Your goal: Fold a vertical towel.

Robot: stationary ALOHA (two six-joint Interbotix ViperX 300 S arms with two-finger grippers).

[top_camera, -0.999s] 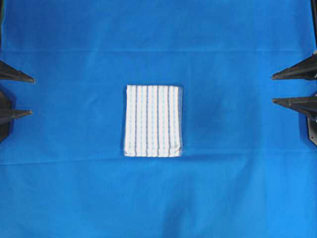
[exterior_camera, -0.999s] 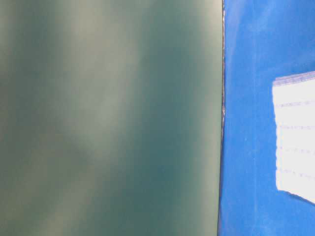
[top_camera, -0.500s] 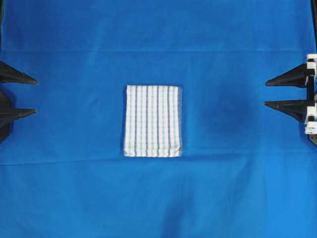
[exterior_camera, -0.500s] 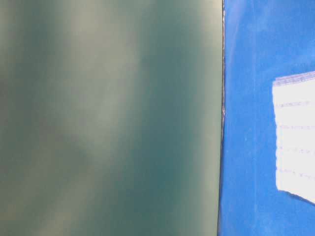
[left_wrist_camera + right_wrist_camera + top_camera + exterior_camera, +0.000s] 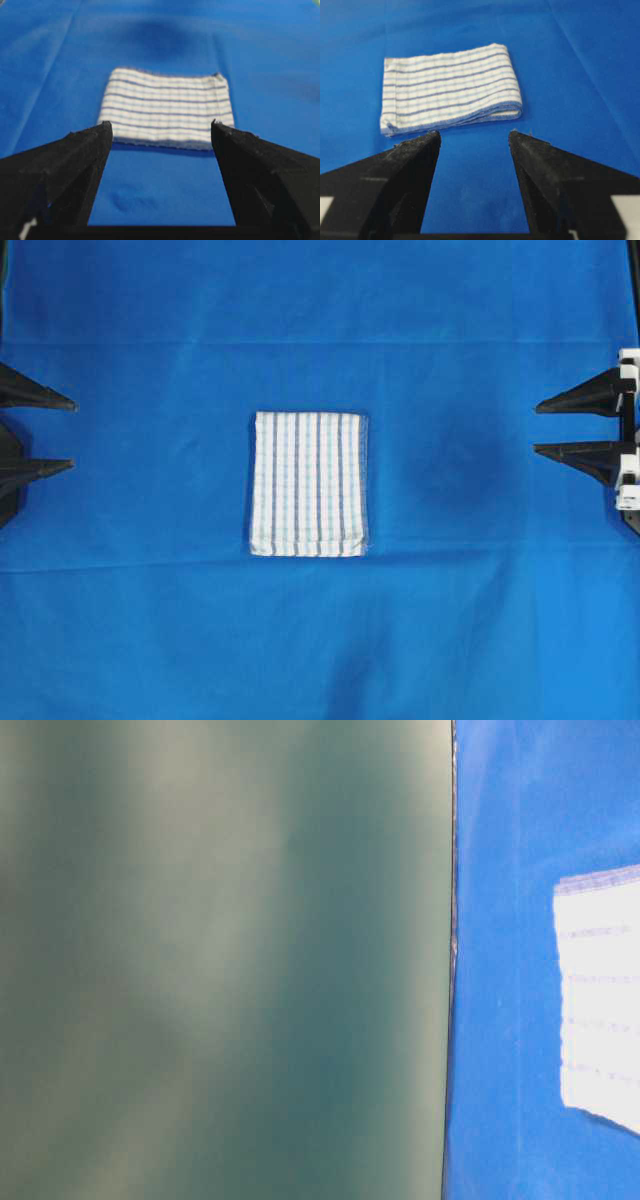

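Observation:
The towel (image 5: pixel 308 484) lies folded into a compact rectangle at the middle of the blue cloth, white with thin blue stripes running lengthwise. It also shows in the left wrist view (image 5: pixel 166 108), the right wrist view (image 5: pixel 451 88) and at the right edge of the table-level view (image 5: pixel 600 1000). My left gripper (image 5: pixel 70 432) rests at the left edge, open and empty, well clear of the towel. My right gripper (image 5: pixel 538 428) sits at the right edge, also open with nothing between its fingers. Both point inward toward the towel.
A large plain blue cloth (image 5: pixel 320 640) covers the whole work surface, with faint creases across it. In the table-level view a blurred green panel (image 5: pixel 220 960) fills the left two thirds of the picture.
The right gripper moved slightly inward from the right edge about a second ago, baring white parts of its mount, then held still. The left gripper barely moved. The towel has not moved.

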